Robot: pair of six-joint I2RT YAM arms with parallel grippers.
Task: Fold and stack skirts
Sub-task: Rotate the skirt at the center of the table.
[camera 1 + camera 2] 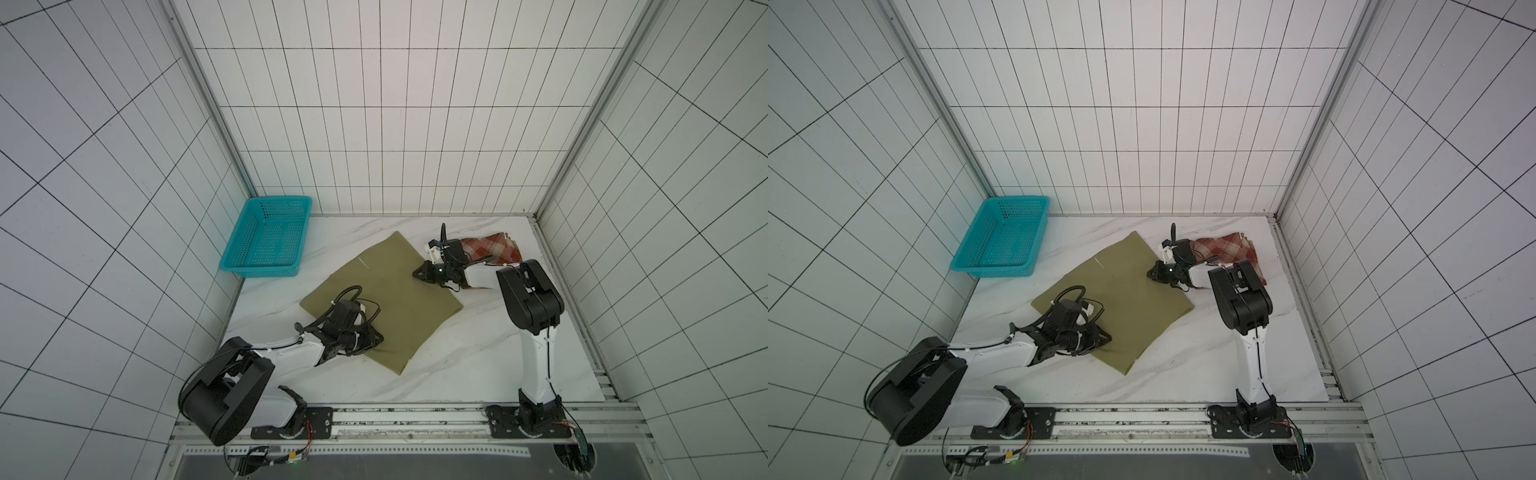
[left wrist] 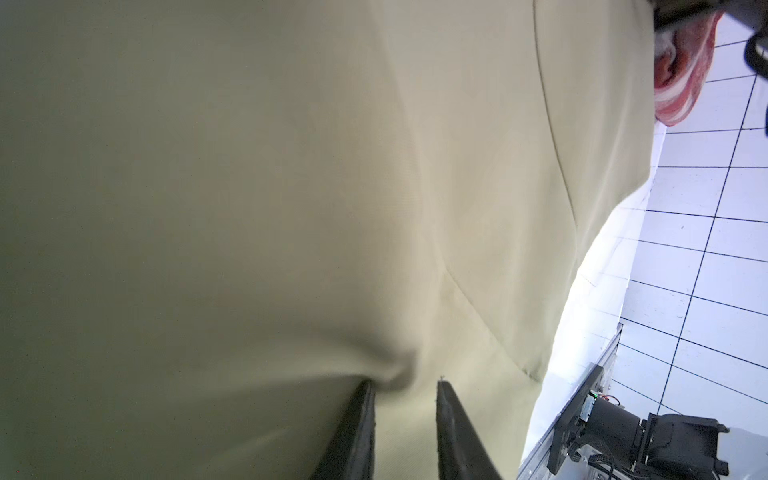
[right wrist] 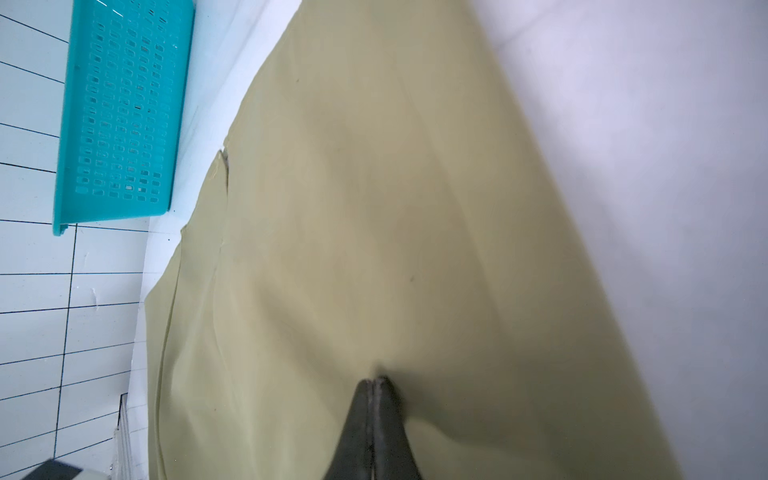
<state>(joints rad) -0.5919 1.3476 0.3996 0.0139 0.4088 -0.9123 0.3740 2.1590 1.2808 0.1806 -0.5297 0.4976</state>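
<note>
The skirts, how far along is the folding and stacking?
Looks done: the plaid skirt lies bunched or folded at the far right. In hand: the olive skirt lies spread on the table, the right hand shut on its cloth, the left hand partly open over the cloth. Left: folding it and stacking the two.

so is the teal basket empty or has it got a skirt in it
Empty: both top views show only the basket's perforated floor; the olive skirt lies on the table.

skirt [image 1: 395, 286] — plain olive-khaki | second skirt [image 1: 494, 247] — rust-cream plaid, seemingly | basket [image 1: 266, 270] — teal
</note>
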